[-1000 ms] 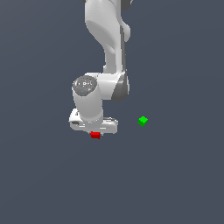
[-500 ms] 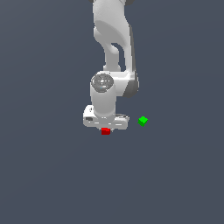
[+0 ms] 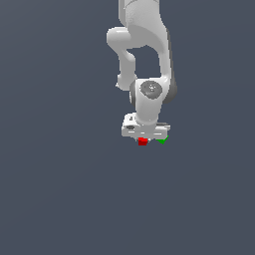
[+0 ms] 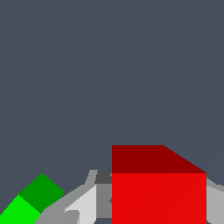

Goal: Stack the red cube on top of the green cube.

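You have the red cube point(image 3: 143, 141) pinched in the gripper point(image 3: 144, 139), its fingers point(image 4: 85, 201) closed against the cube's sides, so the cube hangs just under the white hand rather than resting on the grey tabletop point(image 3: 60, 189). In the wrist view it fills the space between the fingers, with its top face and one dark side showing. That hold looks deliberate: by my judgement, carrying the cube clear of the surface is what lets you bring it over its target instead of sliding into it.

The green cube point(image 3: 162, 141) is your landmark. In the exterior view the red cube sits just beside it, on the exterior view's left of it, and part of the green cube is hidden behind the gripper's body. The wrist view agrees: the green cube point(image 4: 30, 201) shows off to one side of the gripper, not beneath the red cube.

So, as I read it, you are not lined up yet. Whether the red cube is high enough to clear the green cube's top cannot be told from these views.
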Robot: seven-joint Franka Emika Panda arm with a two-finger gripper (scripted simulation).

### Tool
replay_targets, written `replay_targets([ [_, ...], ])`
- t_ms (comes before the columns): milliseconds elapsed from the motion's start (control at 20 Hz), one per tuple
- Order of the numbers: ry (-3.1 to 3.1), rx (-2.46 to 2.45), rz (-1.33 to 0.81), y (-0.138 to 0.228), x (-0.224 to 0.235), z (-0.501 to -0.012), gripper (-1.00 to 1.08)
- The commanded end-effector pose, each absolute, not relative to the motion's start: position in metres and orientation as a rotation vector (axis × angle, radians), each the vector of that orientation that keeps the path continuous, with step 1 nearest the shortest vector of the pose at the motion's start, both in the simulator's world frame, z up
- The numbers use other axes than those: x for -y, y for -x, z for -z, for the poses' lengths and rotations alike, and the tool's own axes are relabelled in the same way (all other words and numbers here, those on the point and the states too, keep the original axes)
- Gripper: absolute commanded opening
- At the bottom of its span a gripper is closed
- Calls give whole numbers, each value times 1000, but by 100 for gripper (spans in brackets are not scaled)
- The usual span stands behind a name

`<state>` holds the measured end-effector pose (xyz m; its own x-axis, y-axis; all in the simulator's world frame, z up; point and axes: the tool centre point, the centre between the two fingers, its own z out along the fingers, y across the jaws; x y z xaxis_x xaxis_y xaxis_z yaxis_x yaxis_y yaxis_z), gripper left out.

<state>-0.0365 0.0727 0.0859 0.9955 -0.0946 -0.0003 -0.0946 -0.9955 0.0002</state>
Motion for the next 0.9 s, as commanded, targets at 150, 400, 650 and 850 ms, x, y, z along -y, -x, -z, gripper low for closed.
replay_targets([
  [150,-3138,150,0,64,-128,-75,-100],
  [400,-3138,150,0,81,-165,-67,-100],
  [650,-3138,150,0,90,-185,-62,-100],
  [850,-3138,150,0,92,-191,-61,-100],
])
